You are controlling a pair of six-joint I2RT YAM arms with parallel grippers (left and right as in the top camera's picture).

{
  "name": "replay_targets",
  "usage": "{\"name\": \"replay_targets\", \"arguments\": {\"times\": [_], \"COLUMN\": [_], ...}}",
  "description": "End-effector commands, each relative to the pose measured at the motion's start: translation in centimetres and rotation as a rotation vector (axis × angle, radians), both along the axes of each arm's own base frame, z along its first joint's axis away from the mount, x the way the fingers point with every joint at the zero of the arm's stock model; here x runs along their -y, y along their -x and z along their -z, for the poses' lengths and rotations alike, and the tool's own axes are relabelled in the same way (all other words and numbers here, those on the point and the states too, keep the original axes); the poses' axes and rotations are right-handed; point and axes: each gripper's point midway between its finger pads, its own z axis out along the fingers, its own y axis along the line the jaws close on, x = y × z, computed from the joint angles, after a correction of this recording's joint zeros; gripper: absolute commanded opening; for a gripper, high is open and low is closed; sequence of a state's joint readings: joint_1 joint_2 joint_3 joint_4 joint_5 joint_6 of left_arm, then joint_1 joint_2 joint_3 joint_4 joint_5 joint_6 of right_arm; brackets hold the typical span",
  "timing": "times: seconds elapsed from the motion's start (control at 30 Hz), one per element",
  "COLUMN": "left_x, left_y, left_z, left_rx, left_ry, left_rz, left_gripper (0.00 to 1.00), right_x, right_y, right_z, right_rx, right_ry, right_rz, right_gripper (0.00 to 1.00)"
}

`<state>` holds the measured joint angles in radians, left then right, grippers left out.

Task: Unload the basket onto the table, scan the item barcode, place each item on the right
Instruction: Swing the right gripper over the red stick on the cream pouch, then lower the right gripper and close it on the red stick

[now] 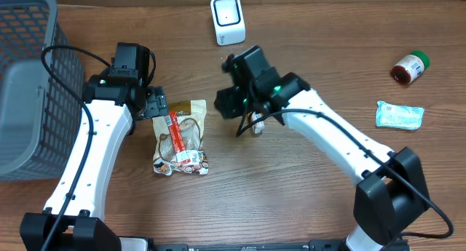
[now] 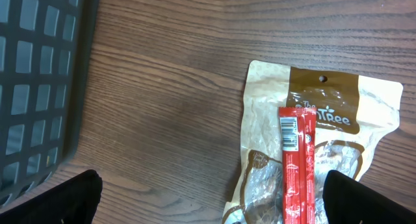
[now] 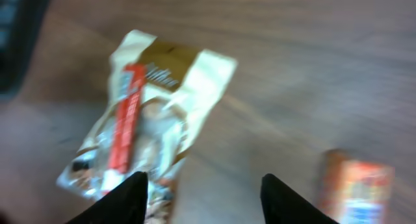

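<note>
Flat on the wooden table (image 1: 255, 207), near the left arm: a pale snack pouch (image 1: 182, 138) with a thin red stick (image 1: 173, 138) resting on its face. Long axis of both running from the far side of the table to the near side, tilted only a little. Brown header end pointing away from the robot, toward the far edge. Cream paper, a brown band on top, a clear window lower down showing the snack inside, some wrinkles. Stick narrow and aligned with the pouch.

Clearest in the left wrist view: a small white barcode (image 2: 288, 133) at the far end of the stick, facing up, and the punched hole (image 2: 320, 78) in the header. Spread as wide as possible, the left gripper (image 2: 208, 208), gripping nothing, with part of the pouch showing between its fingers. From overhead, just beside the far left corner of the pouch. To the left, a dark basket (image 2: 39, 87).

Right wrist view blurred: pouch and stick recognisable, print unreadable. About half open, the right gripper (image 3: 209, 198), with bare wood and an edge of the pouch between the fingers and nothing held. Just to its right, a small orange box (image 3: 357, 188), apart from the pouch.

Shown only from overhead: a white scanner (image 1: 227, 20) standing at the far edge, well apart from the pouch. Far on the right, a brown bottle (image 1: 410, 67) with a green cap and a pale packet (image 1: 399, 115).
</note>
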<state>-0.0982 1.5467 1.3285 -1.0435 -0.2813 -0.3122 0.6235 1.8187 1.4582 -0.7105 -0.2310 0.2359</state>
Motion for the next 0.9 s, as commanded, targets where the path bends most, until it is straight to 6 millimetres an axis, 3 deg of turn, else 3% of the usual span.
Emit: {"name": "replay_targets", "arguments": {"times": [0.0, 0.4, 0.87], "left_x": [-0.1, -0.1, -0.1], "left_y": [-0.1, -0.1, -0.1], "left_z": [0.0, 0.0, 0.0], "left_rx": [0.0, 0.0, 0.0], "left_ry": [-0.007, -0.007, -0.007], "left_rz": [-0.001, -0.001, -0.001], "left_gripper": [1.0, 1.0, 1.0], "right_x": [-1.7, -6.1, -10.2], "right_y": [3.0, 7.2, 9.1], "right_z": [0.9, 4.3, 5.8], "right_rx": [-0.1, -0.09, 0.073], "right_ry": [-0.044, -0.109, -0.124], "right_rz": [-0.009, -0.077, -0.099], "right_gripper": [0.51, 0.41, 0.38]}}
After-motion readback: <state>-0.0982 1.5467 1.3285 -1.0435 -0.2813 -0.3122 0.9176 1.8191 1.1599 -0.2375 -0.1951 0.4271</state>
